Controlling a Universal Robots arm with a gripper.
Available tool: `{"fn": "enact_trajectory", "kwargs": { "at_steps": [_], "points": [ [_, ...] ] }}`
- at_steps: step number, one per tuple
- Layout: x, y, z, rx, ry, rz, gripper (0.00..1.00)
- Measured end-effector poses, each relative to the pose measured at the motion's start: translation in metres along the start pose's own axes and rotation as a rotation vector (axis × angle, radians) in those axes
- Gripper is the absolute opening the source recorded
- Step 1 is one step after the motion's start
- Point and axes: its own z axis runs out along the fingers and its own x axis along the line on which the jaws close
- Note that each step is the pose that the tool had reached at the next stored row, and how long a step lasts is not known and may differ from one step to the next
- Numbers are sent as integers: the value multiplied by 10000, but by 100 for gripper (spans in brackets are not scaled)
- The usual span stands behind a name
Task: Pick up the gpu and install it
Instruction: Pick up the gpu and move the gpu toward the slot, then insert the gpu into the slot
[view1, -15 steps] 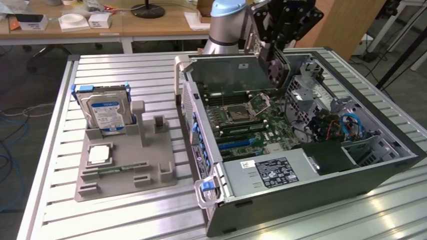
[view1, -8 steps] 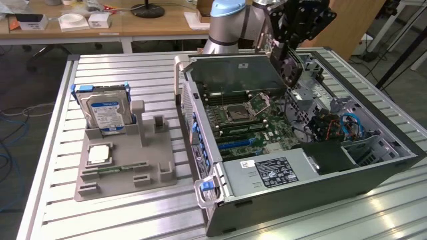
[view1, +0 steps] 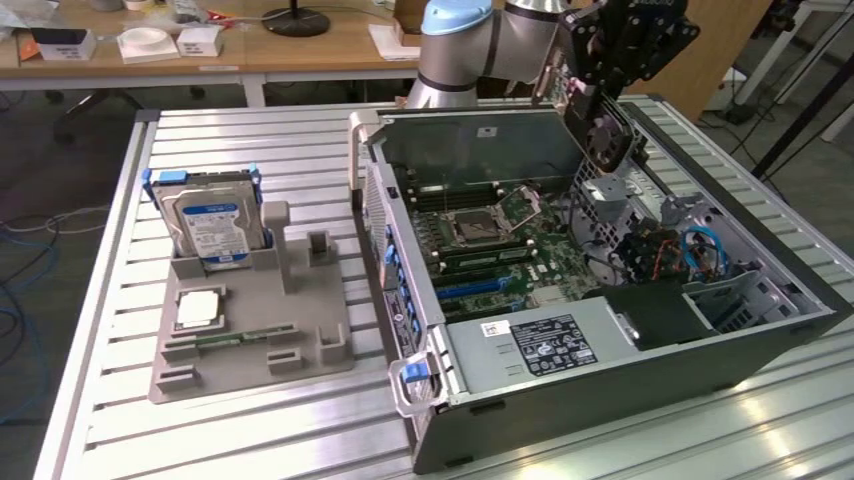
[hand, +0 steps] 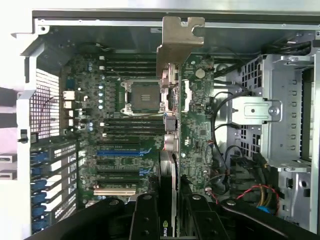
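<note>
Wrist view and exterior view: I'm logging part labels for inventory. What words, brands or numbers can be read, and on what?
"nVI", cut off at the picture's edge: white letters on the gpu, which the gripper holds.
Hard drive label: print too small to read.
Power supply label: blurred, unreadable.
Motherboard markings: too small to read.

Gpu (hand: 169, 150) seen edge-on, clamped in black gripper (hand: 168, 215), silver bracket (hand: 177, 42) at its far end, over motherboard (hand: 200, 130) in open case (hand: 100, 17), CPU socket (hand: 141, 95) beside card, drive cage (hand: 285, 125), red-yellow cables (hand: 250, 192)
</note>
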Motion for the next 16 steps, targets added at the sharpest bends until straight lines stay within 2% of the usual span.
{"fn": "enact_trajectory", "kwargs": {
  "at_steps": [16],
  "points": [
    [0, 0, 0, 0, 3, -59, 26]
  ]
}}
